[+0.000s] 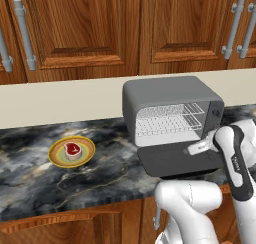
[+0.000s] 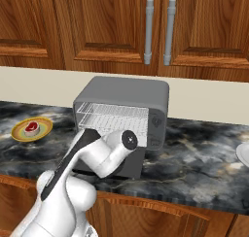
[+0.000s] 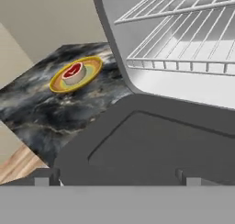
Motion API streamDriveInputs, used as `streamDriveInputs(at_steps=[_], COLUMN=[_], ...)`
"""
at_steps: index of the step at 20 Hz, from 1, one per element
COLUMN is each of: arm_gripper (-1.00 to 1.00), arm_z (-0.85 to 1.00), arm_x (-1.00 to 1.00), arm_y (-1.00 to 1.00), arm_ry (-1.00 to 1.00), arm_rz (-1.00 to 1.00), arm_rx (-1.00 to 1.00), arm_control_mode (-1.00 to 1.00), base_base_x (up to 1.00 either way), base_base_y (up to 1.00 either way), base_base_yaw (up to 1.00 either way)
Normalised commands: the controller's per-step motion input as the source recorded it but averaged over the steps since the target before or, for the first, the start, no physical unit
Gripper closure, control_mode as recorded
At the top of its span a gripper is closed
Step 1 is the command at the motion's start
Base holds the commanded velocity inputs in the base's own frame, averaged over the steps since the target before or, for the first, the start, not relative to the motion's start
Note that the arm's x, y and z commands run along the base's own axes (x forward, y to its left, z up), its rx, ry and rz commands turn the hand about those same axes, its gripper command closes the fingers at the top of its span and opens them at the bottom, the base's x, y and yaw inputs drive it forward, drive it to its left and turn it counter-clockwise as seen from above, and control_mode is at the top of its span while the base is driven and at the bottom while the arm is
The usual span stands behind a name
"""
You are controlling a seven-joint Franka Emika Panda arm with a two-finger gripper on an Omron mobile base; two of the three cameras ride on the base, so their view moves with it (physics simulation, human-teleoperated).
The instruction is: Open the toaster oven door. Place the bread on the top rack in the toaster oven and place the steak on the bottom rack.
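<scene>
- Your gripper point(image 3: 117, 178) hangs just above the toaster oven door point(image 3: 156, 145); its two dark fingertips point(image 3: 42, 178) stand far apart, near the left and right edges of the hand view, with nothing between them.
- From the left base view you see the hand point(image 1: 200, 147) over the right part of the toaster oven door point(image 1: 175, 160), the white forearm rising behind it at the right edge.
- The door is folded fully down on its lower hinge and lies flat, ending short of the counter's front edge.
- Behind it, the toaster oven point(image 1: 170, 95) stands open toward you; its pale interior shows two silver wire racks point(image 1: 167, 119), one above the other, both bare.
- The steak point(image 1: 72, 149), red with a pale rim, lies on a yellow-green round plate point(image 1: 56, 157), well apart from the oven on its left, on the dark marbled counter point(image 1: 75, 180).
- Wooden cabinets point(image 1: 80, 28) with grey handles hang above the cream backsplash.
</scene>
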Motion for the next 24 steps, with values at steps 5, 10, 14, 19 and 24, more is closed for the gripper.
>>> streamDriveInputs(at_steps=[5, 10, 14, 19, 24], arm_gripper=[-1.00, -1.00, -1.00, -1.00, -1.00], arm_z=[0.15, 0.15, 0.15, 0.11, -0.11], arm_x=[-0.05, 0.07, 0.23, 0.32, 0.31], arm_y=[-0.48, -0.45, -0.34, -0.20, -0.08], arm_ry=[-0.23, -0.18, -0.08, 0.00, -0.08], arm_rz=[0.34, 0.36, 0.26, 0.10, 0.00], arm_rx=[0.20, 0.15, 0.15, 0.10, 0.00], arm_control_mode=[-1.00, -1.00, -1.00, -1.00, -1.00], base_base_x=[0.00, 0.00, 0.00, 0.00, 0.00], base_base_y=[0.00, 0.00, 0.00, 0.00, 0.00], base_base_yaw=[0.00, 0.00, 0.00, 0.00, 0.00])
